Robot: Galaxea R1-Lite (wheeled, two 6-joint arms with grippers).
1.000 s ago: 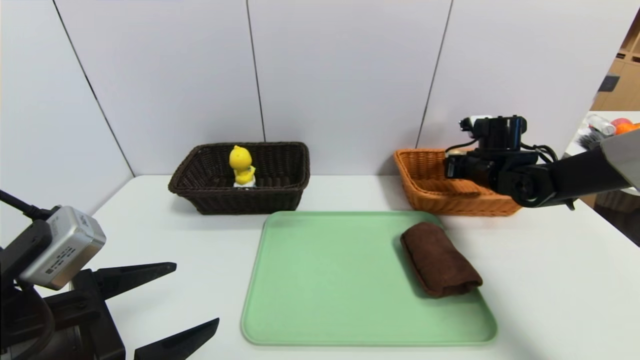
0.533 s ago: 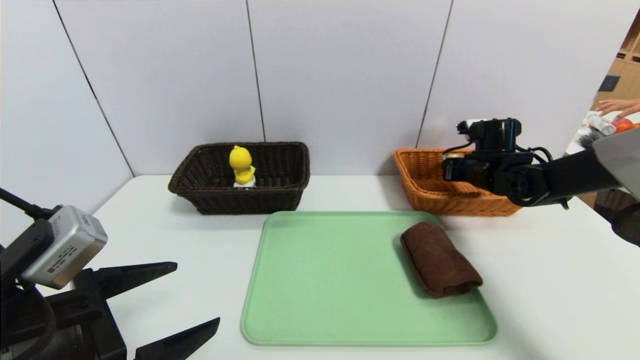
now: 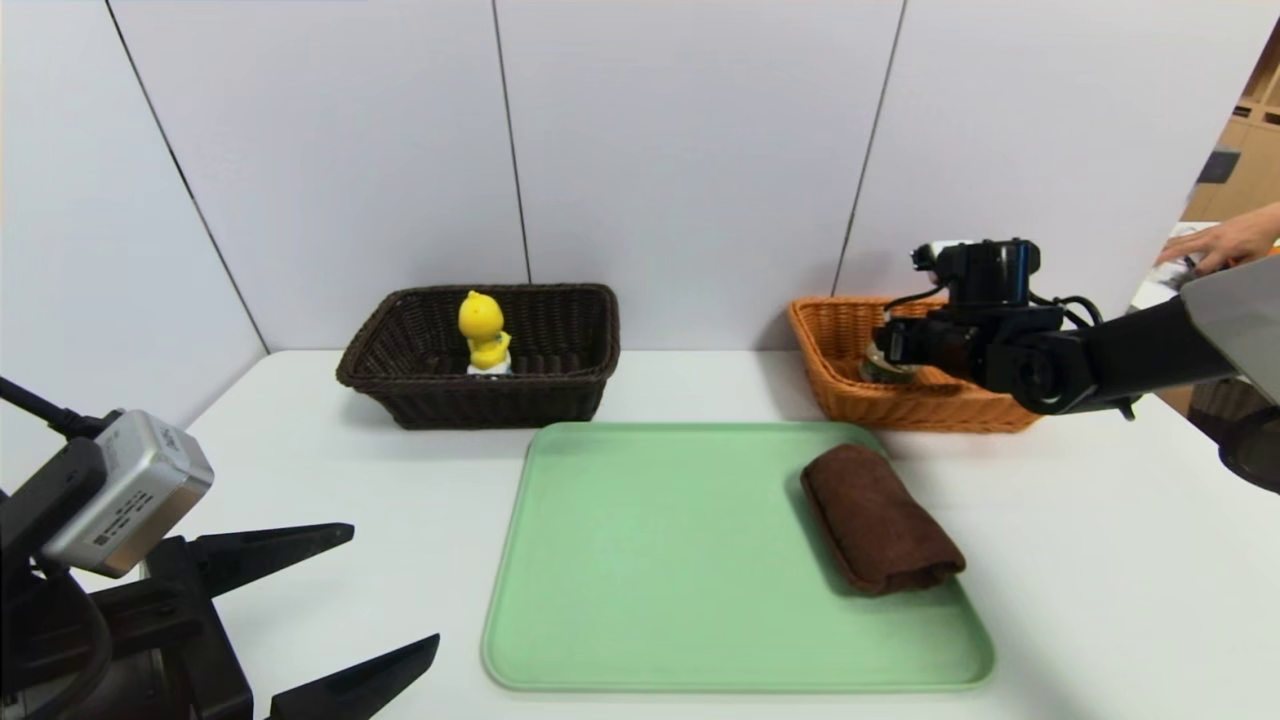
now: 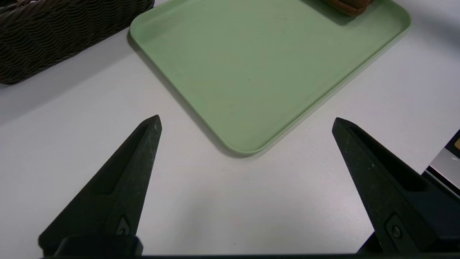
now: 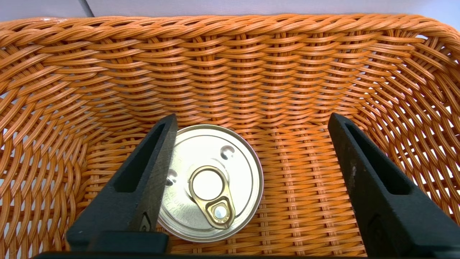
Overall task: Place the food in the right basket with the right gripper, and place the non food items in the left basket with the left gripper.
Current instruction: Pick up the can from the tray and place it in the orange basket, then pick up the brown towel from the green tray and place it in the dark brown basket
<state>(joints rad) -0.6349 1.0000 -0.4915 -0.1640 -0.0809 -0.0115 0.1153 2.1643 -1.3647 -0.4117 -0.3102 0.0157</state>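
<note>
1. Orange-tan wicker, the right basket [image 5: 251, 28] stands at the far right of the table; in it we see the tin can [image 5: 233, 172], lid up with its pull tab showing.
2. The right gripper [image 5: 254, 115] has just let go: its fingers, drawn together a moment ago, now stand spread above the basket floor, and the can has dropped from between them. One finger overlaps the can's edge in our wrist view; we cannot tell whether they touch.
3. For the task, we judge the food delivered. The yellow toy [image 3: 482, 318] stands upright in the dark brown left basket [image 3: 490, 405], far left. Only the rolled towel [image 3: 880, 520] remains, on the right side of the green tray [image 3: 700, 520], for the left gripper [image 3: 393, 584], which waits near left, spread and holding nothing.
4. From the head, the right arm hides much of its basket and part of the can, whose side label we cannot read. At the far right, a person's hand [image 3: 1235, 240] is cut off by the picture's edge.
</note>
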